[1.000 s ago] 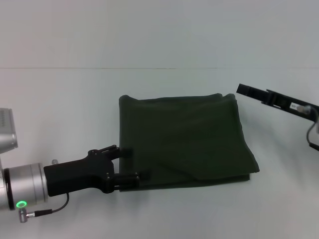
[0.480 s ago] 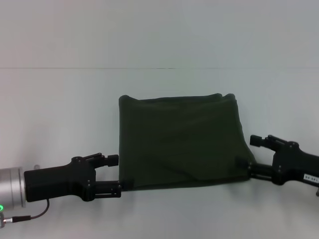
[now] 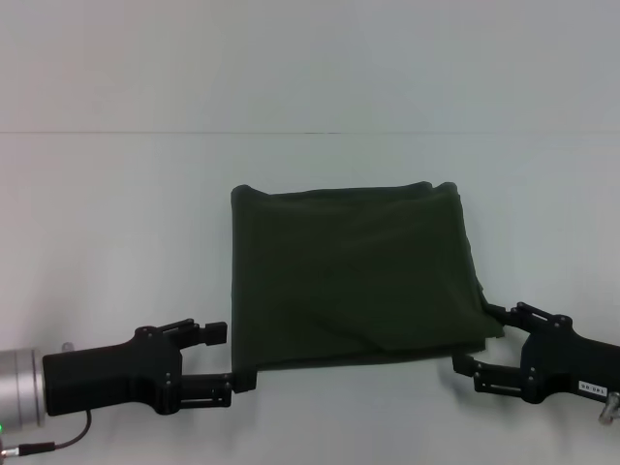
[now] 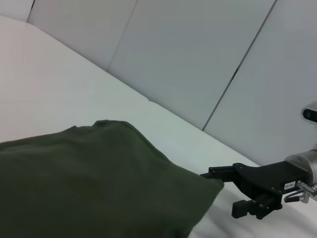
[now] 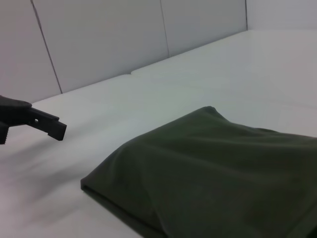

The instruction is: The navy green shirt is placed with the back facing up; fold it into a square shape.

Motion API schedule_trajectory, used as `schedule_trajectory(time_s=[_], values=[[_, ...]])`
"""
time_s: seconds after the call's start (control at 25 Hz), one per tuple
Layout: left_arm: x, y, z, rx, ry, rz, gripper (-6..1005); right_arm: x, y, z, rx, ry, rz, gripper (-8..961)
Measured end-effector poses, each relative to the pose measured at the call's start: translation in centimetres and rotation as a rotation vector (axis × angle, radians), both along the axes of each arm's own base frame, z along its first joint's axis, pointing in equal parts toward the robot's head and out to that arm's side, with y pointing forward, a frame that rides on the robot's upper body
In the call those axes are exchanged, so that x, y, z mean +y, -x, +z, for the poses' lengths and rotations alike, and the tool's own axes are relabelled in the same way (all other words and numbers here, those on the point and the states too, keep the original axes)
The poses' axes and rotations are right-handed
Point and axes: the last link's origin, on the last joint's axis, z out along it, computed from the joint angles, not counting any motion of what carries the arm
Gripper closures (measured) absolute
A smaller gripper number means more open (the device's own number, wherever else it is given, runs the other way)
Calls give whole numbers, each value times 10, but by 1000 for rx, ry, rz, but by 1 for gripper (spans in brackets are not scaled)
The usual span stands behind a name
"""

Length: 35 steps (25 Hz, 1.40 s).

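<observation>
Shirt (image 3: 354,276) lies folded near-square on bench (image 3: 116,194) between both grippers, left gripper (image 3: 232,356) and right gripper (image 3: 477,341) open, empty, at its near corners; you'd judge final squaring next.

Head cam looked fwd and down from above onto the white table (image 3: 116,213), taking in the whole folded navy green shirt (image 3: 354,276) w/ the left gripper (image 3: 232,356) at its near-left corner and the right gripper (image 3: 473,341) at its near-right corner. Left wrist cam sat low and close by the shirt (image 4: 94,178), facing across it to the right gripper (image 4: 225,191) and wall panels (image 4: 198,54). Right wrist cam, equally low and near, faced the opposite way over the shirt (image 5: 218,168) to the left gripper (image 5: 34,124); all three views shared the shirt.
</observation>
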Motion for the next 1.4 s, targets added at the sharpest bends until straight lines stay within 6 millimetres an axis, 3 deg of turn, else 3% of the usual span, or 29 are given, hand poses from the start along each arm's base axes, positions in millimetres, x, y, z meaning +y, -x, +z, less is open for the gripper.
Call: schedule_trajectory(time_s=[0.44,0.72,1.4], values=[[-7,9,-6,74,-24,-64,61,-28,-6,1,-13,-13,125,6],[-5,20,-3,108,-71,-19,62,-30,-8,2,-13,-32,118,7],[-10,23,-2,102,-62,-17,62,-39,-15,17,0,-78,123,6]])
